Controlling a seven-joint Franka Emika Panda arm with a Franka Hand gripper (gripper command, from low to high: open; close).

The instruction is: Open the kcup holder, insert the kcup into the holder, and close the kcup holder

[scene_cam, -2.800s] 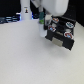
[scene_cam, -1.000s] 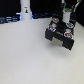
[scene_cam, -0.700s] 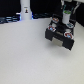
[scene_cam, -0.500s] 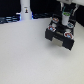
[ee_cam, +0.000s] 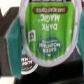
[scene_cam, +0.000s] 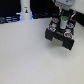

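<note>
Exterior view, upper right: hand [scene_cam: 63,14] hovers over kcup holder [scene_cam: 61,31] on worktop [scene_cam: 25,55], tray open. Wrist view: hand grasps green kcup [ee_cam: 46,31]. Insert step, I think; next needs lowering into free slot w/ straight aim

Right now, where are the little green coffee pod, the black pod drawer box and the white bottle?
Green coffee pod [ee_cam: 46,31]: wrist view, its printed lid.
Black pod drawer box [scene_cam: 54,36]: exterior view, its front panel.
White bottle [scene_cam: 25,10]: exterior view, its body.

gripper [scene_cam: 63,20] lowered onto the kcup holder [scene_cam: 61,34] tray since earlier, kcup [ee_cam: 47,31] in its grasp
</note>
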